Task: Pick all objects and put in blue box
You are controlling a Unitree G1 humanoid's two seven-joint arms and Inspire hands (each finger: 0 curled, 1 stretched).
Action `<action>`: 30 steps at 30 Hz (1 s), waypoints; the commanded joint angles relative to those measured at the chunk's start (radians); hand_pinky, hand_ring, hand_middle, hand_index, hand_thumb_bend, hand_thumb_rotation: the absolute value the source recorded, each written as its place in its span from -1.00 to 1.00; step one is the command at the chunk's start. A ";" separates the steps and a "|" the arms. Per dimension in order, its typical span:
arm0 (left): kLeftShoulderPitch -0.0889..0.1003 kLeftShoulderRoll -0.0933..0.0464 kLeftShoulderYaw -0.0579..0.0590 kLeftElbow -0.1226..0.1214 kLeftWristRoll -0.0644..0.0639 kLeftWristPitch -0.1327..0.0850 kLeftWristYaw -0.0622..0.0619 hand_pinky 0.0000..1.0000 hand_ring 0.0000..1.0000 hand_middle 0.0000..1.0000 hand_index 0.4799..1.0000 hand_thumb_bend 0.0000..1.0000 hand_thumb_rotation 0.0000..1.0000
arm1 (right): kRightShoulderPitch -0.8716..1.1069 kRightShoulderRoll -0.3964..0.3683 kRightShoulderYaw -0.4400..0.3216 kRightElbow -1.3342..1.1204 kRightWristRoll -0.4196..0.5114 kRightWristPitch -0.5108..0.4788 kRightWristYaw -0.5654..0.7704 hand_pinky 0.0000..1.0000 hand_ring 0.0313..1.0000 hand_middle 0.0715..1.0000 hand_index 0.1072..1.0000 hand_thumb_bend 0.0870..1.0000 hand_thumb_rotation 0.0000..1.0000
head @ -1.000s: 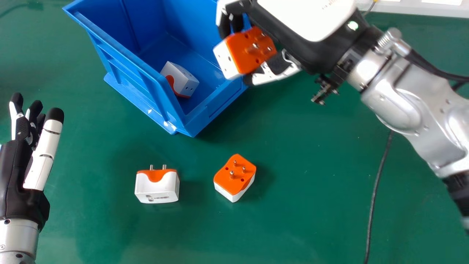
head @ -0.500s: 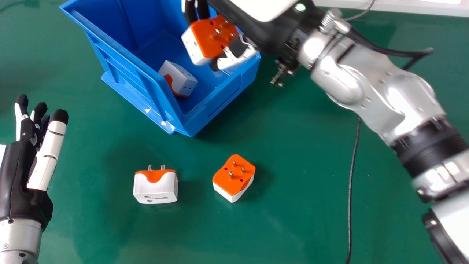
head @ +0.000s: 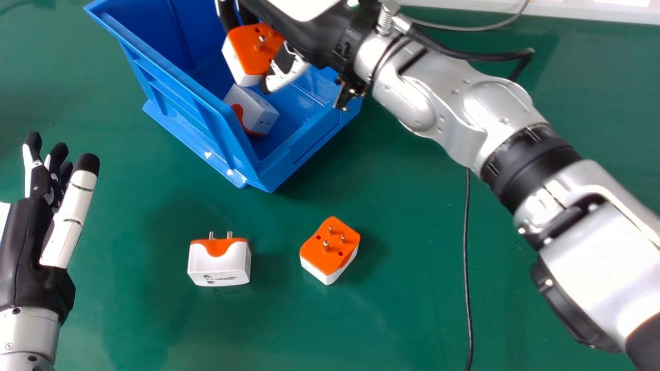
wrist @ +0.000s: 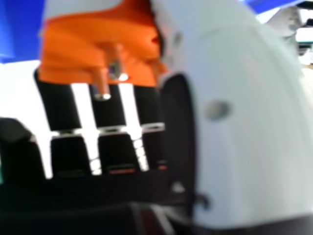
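right robot hand (head: 304,36) clamped on plug adapter (head: 255,49) | over blue box (head: 304,149) | i'd lower clear of the boxed adapter (head: 258,111), then release gently

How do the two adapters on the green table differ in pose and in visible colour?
The left adapter points its prongs away from the robot; the right adapter points its prongs up. The left adapter shows mostly white, the right adapter mostly orange. Both are outside the blue box.
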 commanded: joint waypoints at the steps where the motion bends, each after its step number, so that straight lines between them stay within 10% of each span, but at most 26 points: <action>1: 0.006 0.008 0.000 -0.026 0.002 -0.019 0.006 1.00 1.00 1.00 1.00 0.17 0.49 | -0.087 0.034 0.009 0.032 0.001 0.020 -0.039 -0.32 -0.19 -0.06 -0.11 -0.10 -1.00; 30: 0.007 0.002 -0.002 -0.029 0.002 -0.023 0.013 1.00 1.00 1.00 1.00 0.21 0.50 | -0.098 0.124 0.083 0.185 0.044 0.159 -0.033 -0.31 -0.15 -0.08 -0.16 -0.10 -1.00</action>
